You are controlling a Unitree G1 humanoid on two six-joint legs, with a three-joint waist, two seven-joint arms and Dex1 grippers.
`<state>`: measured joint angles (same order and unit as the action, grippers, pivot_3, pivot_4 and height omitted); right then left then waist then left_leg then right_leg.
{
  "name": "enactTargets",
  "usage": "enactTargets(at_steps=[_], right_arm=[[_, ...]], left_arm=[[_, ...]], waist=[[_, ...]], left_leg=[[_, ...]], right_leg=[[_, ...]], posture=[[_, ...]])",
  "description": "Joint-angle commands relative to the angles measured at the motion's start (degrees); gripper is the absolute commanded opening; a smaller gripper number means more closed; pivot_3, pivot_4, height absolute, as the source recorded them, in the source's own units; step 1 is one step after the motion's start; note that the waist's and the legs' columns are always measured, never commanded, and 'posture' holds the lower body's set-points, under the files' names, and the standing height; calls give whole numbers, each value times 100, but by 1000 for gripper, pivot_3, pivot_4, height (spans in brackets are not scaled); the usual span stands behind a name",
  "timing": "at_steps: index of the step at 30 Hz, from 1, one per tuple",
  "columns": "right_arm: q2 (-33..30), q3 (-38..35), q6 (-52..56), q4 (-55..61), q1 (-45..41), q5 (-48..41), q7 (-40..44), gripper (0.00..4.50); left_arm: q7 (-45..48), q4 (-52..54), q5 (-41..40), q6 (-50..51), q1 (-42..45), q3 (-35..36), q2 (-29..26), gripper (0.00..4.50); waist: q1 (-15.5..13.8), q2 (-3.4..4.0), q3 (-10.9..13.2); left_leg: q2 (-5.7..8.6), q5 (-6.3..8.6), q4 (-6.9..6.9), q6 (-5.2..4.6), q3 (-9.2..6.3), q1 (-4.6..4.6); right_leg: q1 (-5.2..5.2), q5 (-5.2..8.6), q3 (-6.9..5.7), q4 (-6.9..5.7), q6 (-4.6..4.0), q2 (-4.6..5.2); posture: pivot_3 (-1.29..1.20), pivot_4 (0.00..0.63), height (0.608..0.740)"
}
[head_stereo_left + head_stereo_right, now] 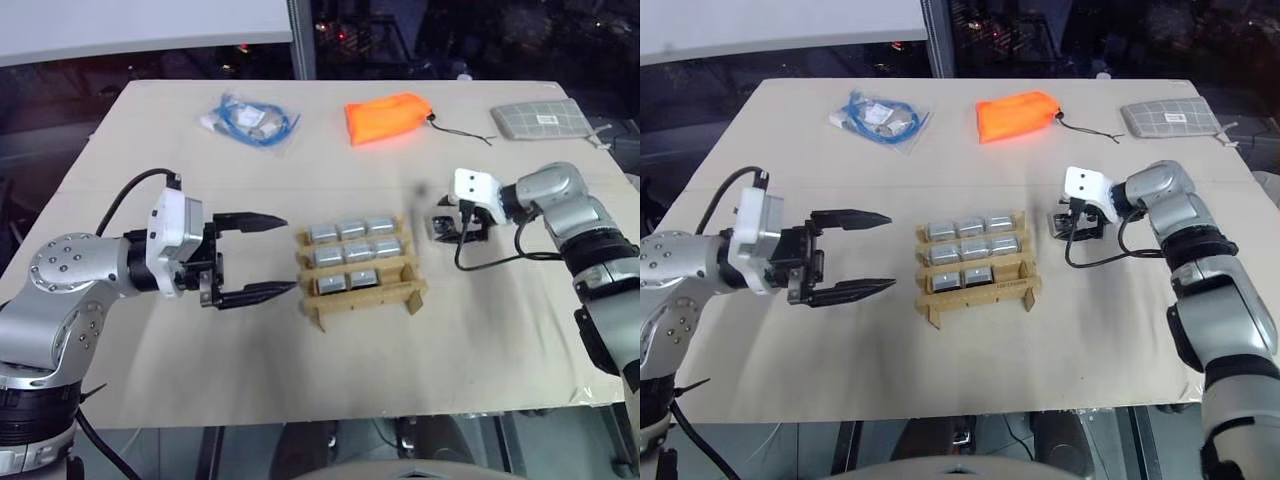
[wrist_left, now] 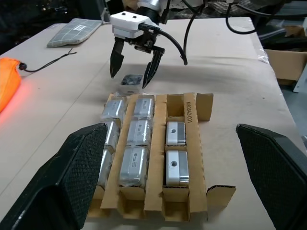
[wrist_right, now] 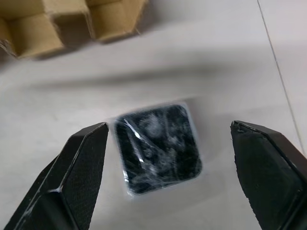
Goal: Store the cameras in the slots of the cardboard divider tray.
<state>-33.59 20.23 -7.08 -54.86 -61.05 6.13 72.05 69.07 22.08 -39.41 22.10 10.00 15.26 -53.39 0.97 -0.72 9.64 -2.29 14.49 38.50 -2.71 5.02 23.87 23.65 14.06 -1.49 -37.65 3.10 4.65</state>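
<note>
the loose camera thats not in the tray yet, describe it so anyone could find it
Start at the cardboard divider tray mid-table, then look just past its right end. The loose camera lies on the bare table between the right gripper's open fingers. Unlike the silver cameras slotted in the tray, it shows a dark square face.

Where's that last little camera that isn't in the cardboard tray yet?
The loose camera lies on the table just beyond the right end of the cardboard divider tray, under the right gripper, between its open fingers.

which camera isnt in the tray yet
The loose camera lying on the table under the open right gripper, dark lens face up, just beyond the cardboard divider tray; the others sit in slots.
</note>
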Motion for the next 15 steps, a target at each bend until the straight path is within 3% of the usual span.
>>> enactTargets(at_steps=[1, 7, 11, 12, 15], right_arm=[[-3, -75, -291, -343, -212, 148, 135, 4034], [86, -147, -423, -578, -229, 242, 184, 4034], [70, -207, -511, -595, -230, 290, 132, 2166], [59, -236, -517, -580, -221, 275, 154, 1957], [26, -403, -359, -254, -130, 86, 212, 1958]], left_arm=[[-73, 135, 28, -36, -39, 187, -75, 4500], [-86, 156, 20, -60, -110, 208, -93, 4500], [-76, 133, 25, -76, -91, 178, -101, 4500], [-82, 115, 27, -73, -67, 156, -96, 4500], [-350, 71, 77, 140, 21, 39, -61, 4500]], waist=[[-5, 0, 0], [-1, 0, 0], [2, -2, -1], [12, -2, -1], [15, 0, 0]], left_leg=[[0, 0, 0, 0, 0, 0], [0, 0, 0, 0, -1, 0], [0, 0, 0, 1, 1, -2], [0, 0, 1, 1, 0, -5], [-1, -1, 1, 2, 0, -7]], right_leg=[[0, 0, 0, 0, 0, 0], [0, 0, 0, -1, 0, 1], [-1, 0, 0, -1, 0, 1], [-5, 0, 0, -2, 0, 1], [-3, 0, 1, -9, -1, 1]], posture=[[0, 150, 740], [0, 150, 740], [0, 150, 740], [0, 150, 740], [0, 150, 740]])
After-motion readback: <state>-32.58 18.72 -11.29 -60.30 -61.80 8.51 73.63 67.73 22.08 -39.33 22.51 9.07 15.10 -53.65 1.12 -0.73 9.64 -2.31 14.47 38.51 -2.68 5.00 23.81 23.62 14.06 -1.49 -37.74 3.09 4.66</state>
